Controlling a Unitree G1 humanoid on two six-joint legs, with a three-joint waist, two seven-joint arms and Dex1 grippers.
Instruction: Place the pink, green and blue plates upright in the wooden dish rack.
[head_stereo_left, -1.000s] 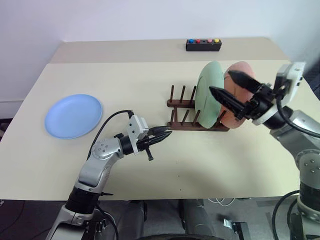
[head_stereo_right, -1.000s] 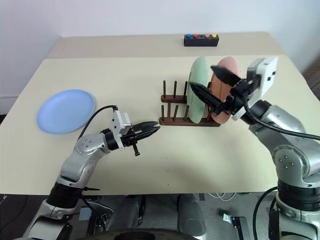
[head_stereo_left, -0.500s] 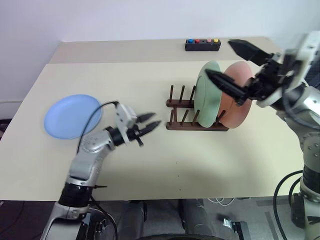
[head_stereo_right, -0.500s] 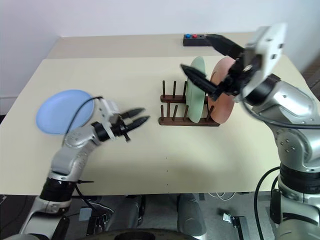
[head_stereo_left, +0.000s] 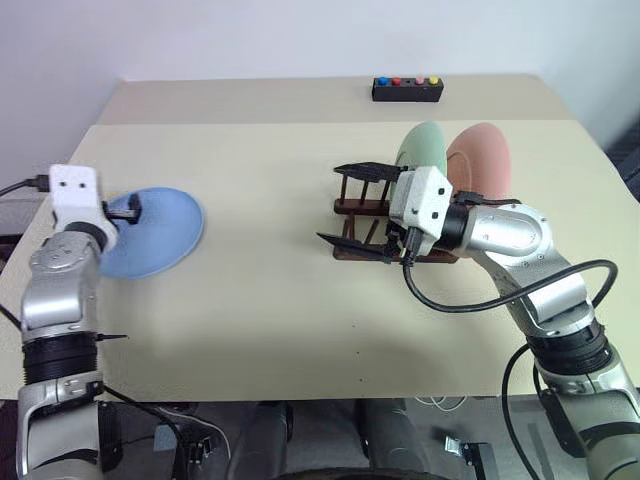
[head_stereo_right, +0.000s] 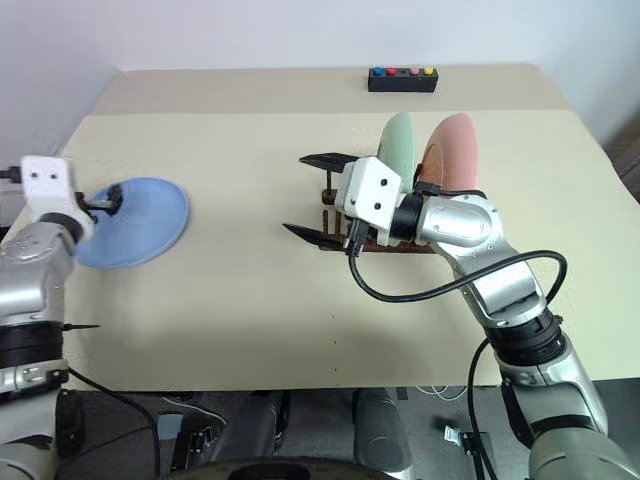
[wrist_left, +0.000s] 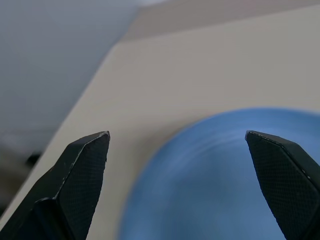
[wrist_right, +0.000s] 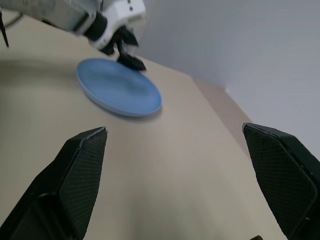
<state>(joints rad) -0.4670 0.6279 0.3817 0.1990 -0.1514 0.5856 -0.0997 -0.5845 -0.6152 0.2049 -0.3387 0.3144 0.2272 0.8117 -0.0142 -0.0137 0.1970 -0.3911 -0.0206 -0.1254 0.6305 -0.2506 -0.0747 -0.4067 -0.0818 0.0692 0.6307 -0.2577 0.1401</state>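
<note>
Blue plate (head_stereo_left: 150, 231): lies flat on the table's left side, well apart from the rack; the one plate not yet racked.
Green plate (head_stereo_left: 421, 160): stands upright in the wooden dish rack (head_stereo_left: 372, 232), just beside the pink plate.
Pink plate (head_stereo_left: 480, 163): upright at the rack's right end, partly hidden behind the right arm.
Left gripper (wrist_left: 177, 145): fingers spread wide, empty, poised over the blue plate's near-left edge and pointing across it.
Right gripper (head_stereo_left: 353, 205): fingers wide apart, empty, pointing left, hovering just in front of the rack's free pegs.
Table (head_stereo_left: 280, 300): smooth beige top, bare around the blue plate.
Button box (head_stereo_left: 407, 90): black, at the far edge, out of the way.
Risk, pickup: the plate is shallow and lies flat, so a finger probably has to get under the rim; a shallow approach could just push it along the table or off the near left edge.
Risk, grip: a pinch on the thin rim alone may let the plate swing or slip once lifted.
Risk, rack: the right gripper sits close to the pegs and the green plate; a careless sweep could nudge the rack or knock the standing plates over.
Risk, handover: both arms meeting over the free slots could collide.
</note>
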